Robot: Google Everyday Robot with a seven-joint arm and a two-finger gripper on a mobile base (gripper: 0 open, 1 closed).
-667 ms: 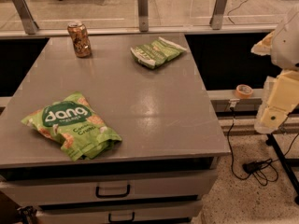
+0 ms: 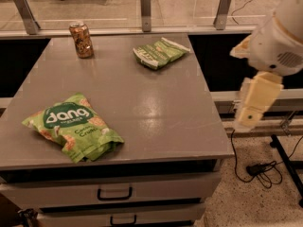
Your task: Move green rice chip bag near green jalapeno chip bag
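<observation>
Puffy light-green foil worries me: the green rice chip bag [image 2: 73, 131] lies near-left by the table [image 2: 156, 108] edge, my gripper [image 2: 258, 100], wide open, hangs off the right side, and a glancing grab could shove the bag overboard, never reaching the far green jalapeno chip bag [image 2: 158, 53].

From my seat the arm [image 2: 279, 37] ran off the right edge, so I saw only part of it. The gripper [image 2: 249, 118] hung beyond the table's [image 2: 156, 112] right side. I could not read the small print on the green jalapeno chip bag [image 2: 158, 53] or the can's [image 2: 81, 39] label. The bottom edge cut off the lower drawer [image 2: 118, 217].
</observation>
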